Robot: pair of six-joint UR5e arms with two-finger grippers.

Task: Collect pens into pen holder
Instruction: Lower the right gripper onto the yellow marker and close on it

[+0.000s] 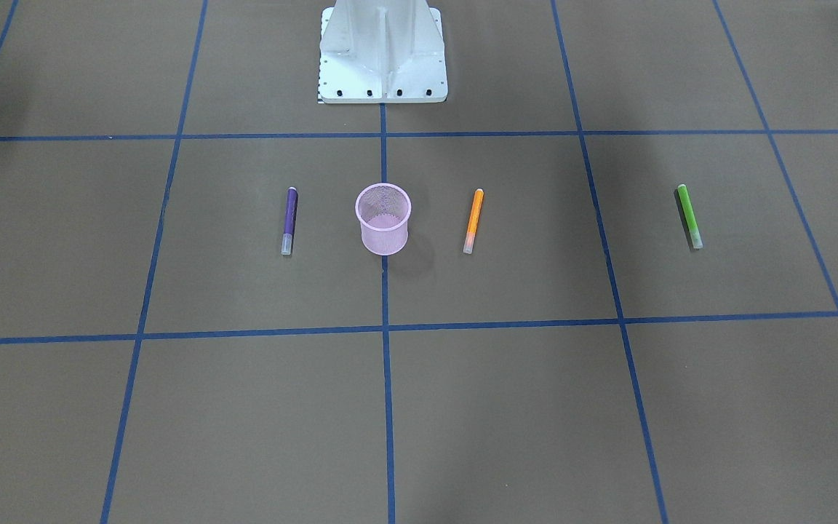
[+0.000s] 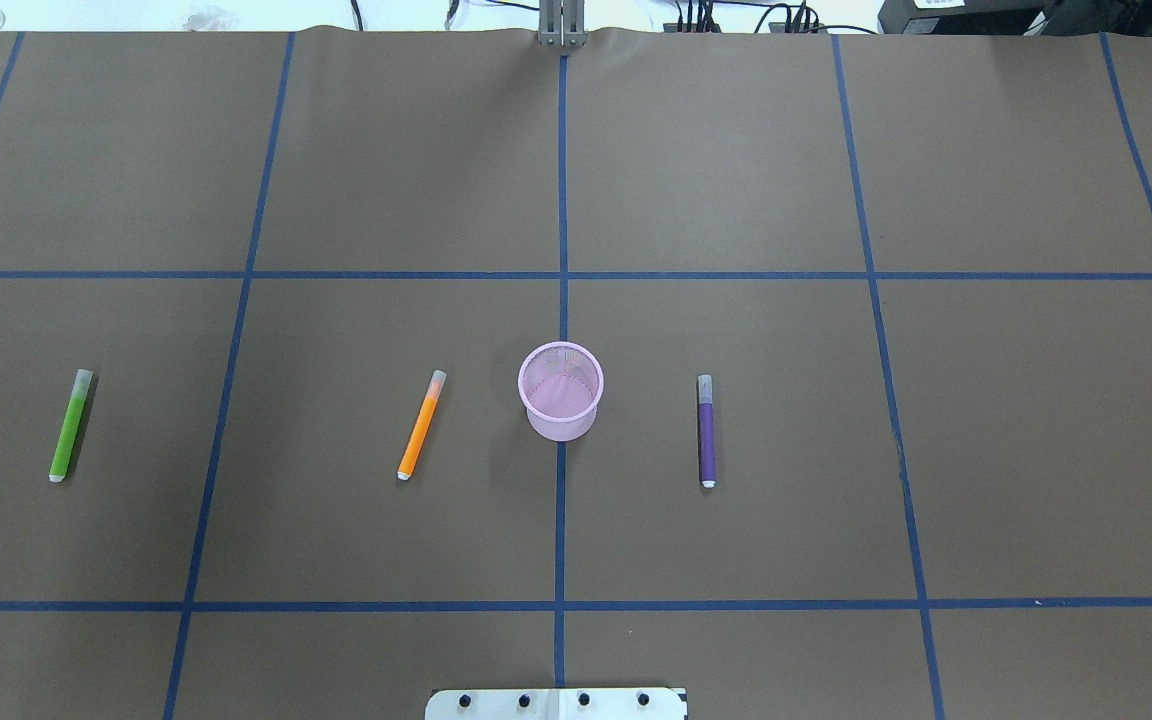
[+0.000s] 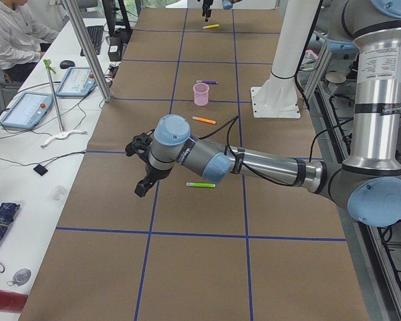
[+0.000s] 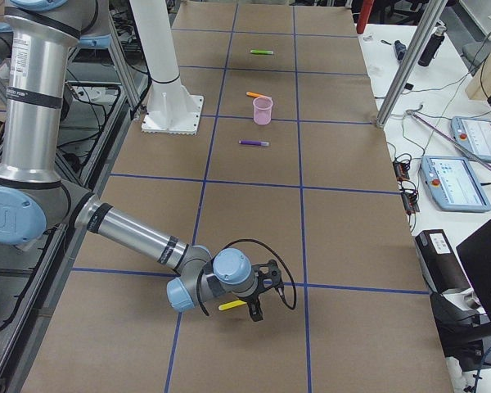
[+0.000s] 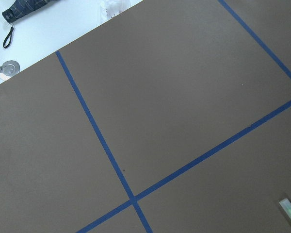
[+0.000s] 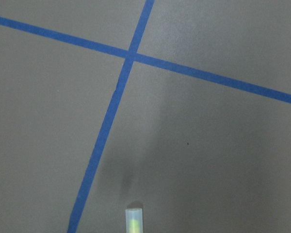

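Note:
The pink mesh pen holder stands upright at the table's middle and looks empty. The orange pen lies to its left, the purple pen to its right, and the green pen far left. The yellow pen lies at the table's right end. My right gripper hovers low right beside it; the right wrist view shows only its cap. My left gripper hangs above the table near the green pen. I cannot tell whether either gripper is open or shut.
The white robot base is bolted at the near edge. Blue tape lines grid the brown table. A side bench with tablets, metal posts and a seated operator runs along the far edge.

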